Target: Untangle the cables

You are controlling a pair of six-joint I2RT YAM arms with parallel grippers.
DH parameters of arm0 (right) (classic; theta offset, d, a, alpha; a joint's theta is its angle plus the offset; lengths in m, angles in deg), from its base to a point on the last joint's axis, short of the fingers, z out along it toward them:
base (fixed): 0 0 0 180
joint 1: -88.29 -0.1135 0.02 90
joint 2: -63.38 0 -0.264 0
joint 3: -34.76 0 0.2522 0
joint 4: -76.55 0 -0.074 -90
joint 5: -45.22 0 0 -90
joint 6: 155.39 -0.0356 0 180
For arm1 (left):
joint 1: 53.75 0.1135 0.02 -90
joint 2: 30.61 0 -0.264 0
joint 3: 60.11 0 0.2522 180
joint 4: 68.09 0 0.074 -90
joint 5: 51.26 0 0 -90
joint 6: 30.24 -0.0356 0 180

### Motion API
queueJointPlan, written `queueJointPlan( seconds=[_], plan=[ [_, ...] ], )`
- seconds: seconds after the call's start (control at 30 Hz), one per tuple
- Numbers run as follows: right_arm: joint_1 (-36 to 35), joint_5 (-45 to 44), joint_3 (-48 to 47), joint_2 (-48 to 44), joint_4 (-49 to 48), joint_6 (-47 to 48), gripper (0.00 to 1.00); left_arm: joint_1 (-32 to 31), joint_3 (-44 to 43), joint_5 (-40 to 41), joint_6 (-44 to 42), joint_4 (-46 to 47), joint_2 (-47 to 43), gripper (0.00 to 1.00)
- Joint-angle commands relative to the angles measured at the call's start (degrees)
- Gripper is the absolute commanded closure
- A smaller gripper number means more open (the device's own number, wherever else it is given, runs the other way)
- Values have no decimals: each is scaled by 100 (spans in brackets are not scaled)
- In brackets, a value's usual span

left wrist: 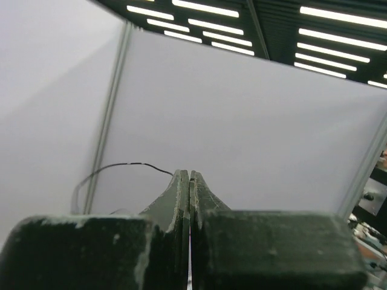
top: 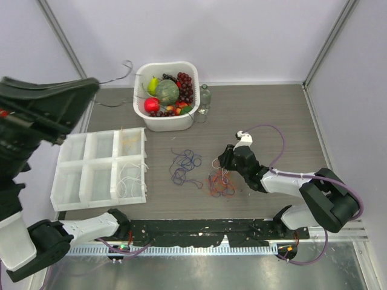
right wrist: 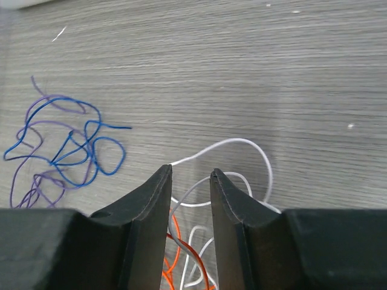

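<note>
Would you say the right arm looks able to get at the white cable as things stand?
Probably yes: the right hand sits right over it, fingers apart, with the white cable passing between them. Nothing blocks it, though orange strands lie there too and may get caught.

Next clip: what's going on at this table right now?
The right gripper is down at the orange, red and white tangle. Its jaws are apart, with a white wire running between them, not yet pinched. A blue and purple bunch lies separate on the table to the left. The left gripper is shut on a thin dark cable and points up at the wall.
</note>
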Motion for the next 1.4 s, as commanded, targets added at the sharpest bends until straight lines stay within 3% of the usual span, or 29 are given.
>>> queueJointPlan(
  seconds=[0.0,0.2,0.3,0.47,0.57,0.63,0.7,0.73,0.8,0.9,1.07,1.37],
  plan=[
    [257,48,128,-131,-21,-293,63,1,-210,633,-484,-438,100,100],
    [1161,-32,-29,-166,804,-452,59,1,396,993,-546,-509,-216,100],
    [1250,64,-371,-324,1200,-41,48,1,704,897,-520,-701,-304,100],
    [224,-13,-1055,-966,1640,813,28,1,1363,1037,-555,-1106,-603,100],
    [-172,230,-1575,-730,1835,815,27,1,1767,1046,-546,-1387,-752,100],
    [-209,886,-1664,-345,1249,491,27,1,2083,1142,-502,-1510,-901,100],
    [-287,1572,-1778,287,544,-36,36,1,2382,1195,-485,-1563,-1051,100],
    [-323,1838,-2031,804,351,-316,49,-7,2445,1204,-484,-1624,-1113,100],
    [-542,2033,-2409,1499,26,-616,63,1,2463,1204,-502,-1765,-1148,100],
    [-849,2095,-2972,2223,-380,-864,67,-7,2603,1073,-415,-1818,-1245,100],
    [-982,2061,-3589,3357,-83,-1057,75,1,3077,906,-318,-1757,-1394,100],
    [-570,654,-2133,2516,743,-592,75,1,4492,695,16,-993,-1527,100]
  ],
)
